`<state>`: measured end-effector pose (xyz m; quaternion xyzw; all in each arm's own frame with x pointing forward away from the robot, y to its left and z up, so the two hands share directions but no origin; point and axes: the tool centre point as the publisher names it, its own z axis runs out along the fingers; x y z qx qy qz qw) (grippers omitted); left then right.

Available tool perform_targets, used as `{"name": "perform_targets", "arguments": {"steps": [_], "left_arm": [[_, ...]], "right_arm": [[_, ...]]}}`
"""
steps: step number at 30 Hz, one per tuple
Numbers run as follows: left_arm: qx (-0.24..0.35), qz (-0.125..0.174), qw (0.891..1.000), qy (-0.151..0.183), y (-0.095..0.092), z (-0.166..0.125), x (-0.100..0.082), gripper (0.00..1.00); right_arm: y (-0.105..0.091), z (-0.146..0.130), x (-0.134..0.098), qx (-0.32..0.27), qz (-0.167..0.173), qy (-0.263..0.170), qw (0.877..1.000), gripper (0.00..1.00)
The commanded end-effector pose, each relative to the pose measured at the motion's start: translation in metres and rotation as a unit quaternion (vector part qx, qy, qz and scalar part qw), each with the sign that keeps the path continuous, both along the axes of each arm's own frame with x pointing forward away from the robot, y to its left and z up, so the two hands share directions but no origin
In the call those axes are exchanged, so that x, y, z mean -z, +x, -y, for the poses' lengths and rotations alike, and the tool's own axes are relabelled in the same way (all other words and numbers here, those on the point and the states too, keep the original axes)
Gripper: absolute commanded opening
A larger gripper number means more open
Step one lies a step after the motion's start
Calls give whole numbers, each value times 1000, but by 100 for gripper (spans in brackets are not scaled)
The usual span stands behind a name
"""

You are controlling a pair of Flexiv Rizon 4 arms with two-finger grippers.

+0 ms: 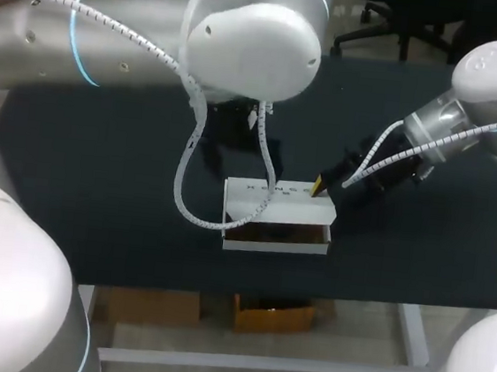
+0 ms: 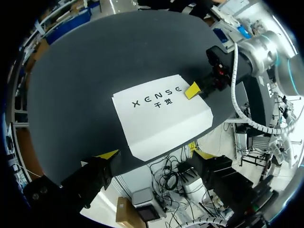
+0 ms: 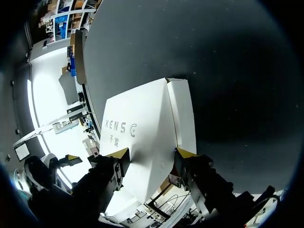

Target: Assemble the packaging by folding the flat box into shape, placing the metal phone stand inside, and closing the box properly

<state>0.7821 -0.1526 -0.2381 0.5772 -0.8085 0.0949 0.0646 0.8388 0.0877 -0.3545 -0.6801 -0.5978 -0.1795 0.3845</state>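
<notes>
The white box lies mid-table with its printed lid slightly raised. A dark gap shows along the front, and I cannot make out the phone stand inside. My right gripper is at the box's far right corner. In the right wrist view that gripper has the lid's end filling the space between both fingers, so it is shut on the box. One of its yellow fingertips rests on the lid's top. My left gripper hangs above the box, wide open and empty. In the head view it shows as a dark shape below my own wrist.
The black table carries nothing else that I can see. My left arm's wrist and its white cable hang over the box's far-left side. The table's front edge runs close in front of the box.
</notes>
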Motion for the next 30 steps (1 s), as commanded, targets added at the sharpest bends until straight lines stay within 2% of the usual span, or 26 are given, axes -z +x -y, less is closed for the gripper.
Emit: {"name": "perform_targets", "arguments": {"steps": [1,5,8,10,17,20,23,28,30], "left_arm": [[13,34,999,25,-9,7,1,100],[53,64,996,43,-17,9,0,100],[103,89,989,60,-26,11,0,100],[115,101,986,72,-30,14,1,100],[126,100,984,73,-35,16,3,100],[126,100,984,73,-35,16,3,100],[126,100,984,73,-35,16,3,100],[126,100,984,73,-35,16,3,100],[126,100,984,73,-35,16,3,100]], "right_arm": [[1,0,1,-3,-3,0,1000,56],[1,-1,1,-2,-3,1,1000,53],[1,-1,1,-2,-2,0,1000,54],[1,-1,1,-2,-2,0,1000,53],[1,-1,1,-2,-4,0,1000,58],[1,-2,2,-2,-4,-1,1000,56],[1,-2,2,-1,-4,-1,1000,60],[1,-2,2,0,-4,-1,1000,57],[1,-2,2,0,-4,-1,1000,53]]}}
